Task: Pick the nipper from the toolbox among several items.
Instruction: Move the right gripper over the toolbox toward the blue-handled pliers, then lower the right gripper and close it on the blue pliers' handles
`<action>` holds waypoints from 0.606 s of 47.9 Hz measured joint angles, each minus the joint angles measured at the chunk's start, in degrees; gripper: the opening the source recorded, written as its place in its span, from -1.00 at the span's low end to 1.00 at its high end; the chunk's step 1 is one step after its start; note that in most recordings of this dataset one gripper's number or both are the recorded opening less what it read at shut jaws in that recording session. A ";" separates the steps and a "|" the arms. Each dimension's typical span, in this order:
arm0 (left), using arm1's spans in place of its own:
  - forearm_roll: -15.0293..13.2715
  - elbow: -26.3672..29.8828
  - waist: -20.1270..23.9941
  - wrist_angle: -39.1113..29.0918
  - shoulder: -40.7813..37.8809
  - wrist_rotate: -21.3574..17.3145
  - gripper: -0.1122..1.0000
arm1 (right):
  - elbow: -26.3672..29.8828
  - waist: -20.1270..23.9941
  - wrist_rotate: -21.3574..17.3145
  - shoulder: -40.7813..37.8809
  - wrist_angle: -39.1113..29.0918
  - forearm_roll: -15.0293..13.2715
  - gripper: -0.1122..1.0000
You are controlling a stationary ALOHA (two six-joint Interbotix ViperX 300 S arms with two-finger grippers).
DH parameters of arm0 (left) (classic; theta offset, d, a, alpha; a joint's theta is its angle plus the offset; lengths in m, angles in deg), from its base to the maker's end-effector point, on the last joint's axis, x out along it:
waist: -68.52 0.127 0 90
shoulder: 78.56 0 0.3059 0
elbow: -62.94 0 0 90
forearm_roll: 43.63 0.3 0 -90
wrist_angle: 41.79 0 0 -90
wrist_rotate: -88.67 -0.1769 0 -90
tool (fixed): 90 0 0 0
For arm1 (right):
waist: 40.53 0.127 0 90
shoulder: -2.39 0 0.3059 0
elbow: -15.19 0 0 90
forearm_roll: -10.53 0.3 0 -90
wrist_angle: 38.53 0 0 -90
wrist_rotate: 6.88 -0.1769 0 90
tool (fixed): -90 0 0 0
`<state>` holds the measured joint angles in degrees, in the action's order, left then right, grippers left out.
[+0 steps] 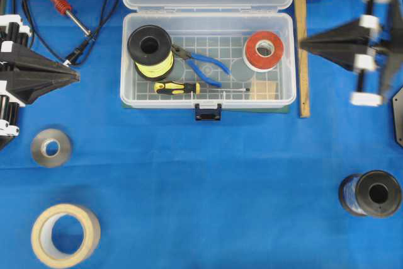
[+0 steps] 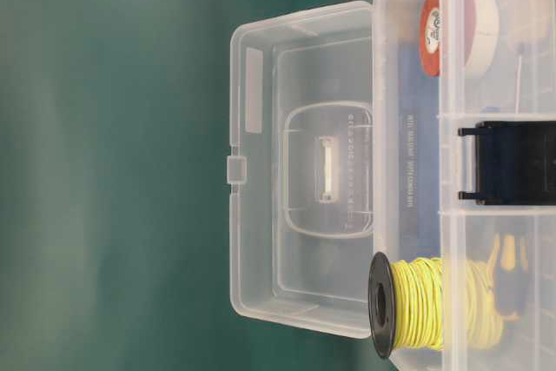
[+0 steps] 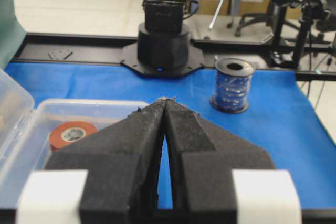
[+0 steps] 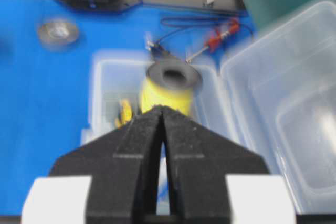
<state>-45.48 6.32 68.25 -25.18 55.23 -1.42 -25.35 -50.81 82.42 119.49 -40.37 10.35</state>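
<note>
Left arm parked, right arm moving outside the open toolbox (image 1: 129, 61), nipper untouched

One nipper (image 1: 200, 62) lies flat on the toolbox floor, just right of the yellow wire spool (image 1: 151, 51) and above the single screwdriver (image 1: 182, 87), likely reachable from above; one red tape roll (image 1: 262, 50) sits well right. Left gripper (image 1: 77, 77) and right gripper (image 1: 302, 43) each have jaws closed, empty

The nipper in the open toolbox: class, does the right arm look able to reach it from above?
Probably yes: the lid is open and the nipper lies uncovered, though the yellow wire spool touches its jaws.
</note>
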 measured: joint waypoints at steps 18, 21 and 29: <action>0.00 0.00 0.00 0.09 0.00 -0.09 -0.80 | 21.97 -3.87 1.23 -28.04 -20.74 -1.49 0.56; 0.00 0.00 0.00 0.09 0.00 -0.09 -0.80 | 25.75 -4.13 1.32 -32.52 -23.20 -1.85 0.62; 0.00 0.00 0.00 0.00 0.00 -0.09 -0.80 | 32.52 -4.22 1.32 -42.71 -27.25 -2.02 0.46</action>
<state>-45.48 6.32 68.25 -25.18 55.23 -1.51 7.17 -55.03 83.74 76.77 -67.62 8.33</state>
